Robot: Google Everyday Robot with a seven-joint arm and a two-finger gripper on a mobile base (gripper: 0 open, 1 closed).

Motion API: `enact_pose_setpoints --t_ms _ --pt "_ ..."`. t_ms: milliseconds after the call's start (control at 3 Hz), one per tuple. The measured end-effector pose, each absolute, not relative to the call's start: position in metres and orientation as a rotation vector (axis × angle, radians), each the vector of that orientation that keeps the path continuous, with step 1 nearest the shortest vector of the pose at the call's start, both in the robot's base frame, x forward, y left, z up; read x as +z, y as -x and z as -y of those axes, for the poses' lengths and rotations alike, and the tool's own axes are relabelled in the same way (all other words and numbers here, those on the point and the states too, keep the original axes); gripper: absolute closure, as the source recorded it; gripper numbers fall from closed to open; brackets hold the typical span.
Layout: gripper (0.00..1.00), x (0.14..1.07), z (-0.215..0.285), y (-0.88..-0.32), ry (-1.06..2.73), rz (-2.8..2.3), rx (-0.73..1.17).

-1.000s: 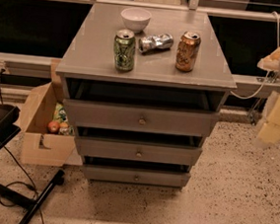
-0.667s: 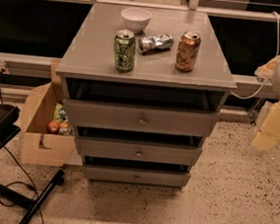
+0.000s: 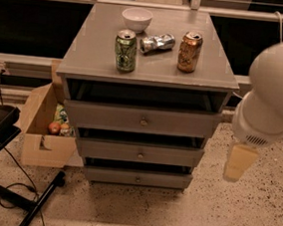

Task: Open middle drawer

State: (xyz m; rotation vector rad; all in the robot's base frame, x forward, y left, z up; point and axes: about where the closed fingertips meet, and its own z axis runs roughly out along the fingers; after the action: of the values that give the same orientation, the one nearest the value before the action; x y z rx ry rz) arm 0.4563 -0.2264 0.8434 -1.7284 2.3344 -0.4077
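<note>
Right of the cabinet (image 3: 97,51), our claw (image 3: 239,163) hangs well apart from it, touching nothing; we cannot tell whether it is released or clenched. The middle drawer (image 3: 177,157) sits second of the cabinet's three fronts. Left of the cabinet, a box (image 3: 43,148) holds fruit (image 3: 54,127) and packets (image 3: 61,113). On the cabinet stand a green can (image 3: 125,51) and an orange can (image 3: 189,51), with a crushed can (image 3: 157,42) lying between them and a bowl (image 3: 136,19) behind.

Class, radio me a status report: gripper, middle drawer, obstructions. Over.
Gripper low at right of cabinet, off the drawer. Middle drawer looks shut, knob untouched. Nothing blocks its front.
</note>
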Motion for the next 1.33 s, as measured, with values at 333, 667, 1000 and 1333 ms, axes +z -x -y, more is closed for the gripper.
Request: enact_pose_setpoints --t_ms 333,667,1000,1333 --pt "0.00 0.767 0.233 -0.470 1.783 -2.347 -0.467" --pt "0.00 0.700 0.228 -0.490 1.828 -2.299 -0.446" --pt "0.00 0.700 0.228 -0.490 1.828 -2.299 -0.446" --pt "0.00 0.678 0.206 -0.507 1.847 -2.257 -0.415"
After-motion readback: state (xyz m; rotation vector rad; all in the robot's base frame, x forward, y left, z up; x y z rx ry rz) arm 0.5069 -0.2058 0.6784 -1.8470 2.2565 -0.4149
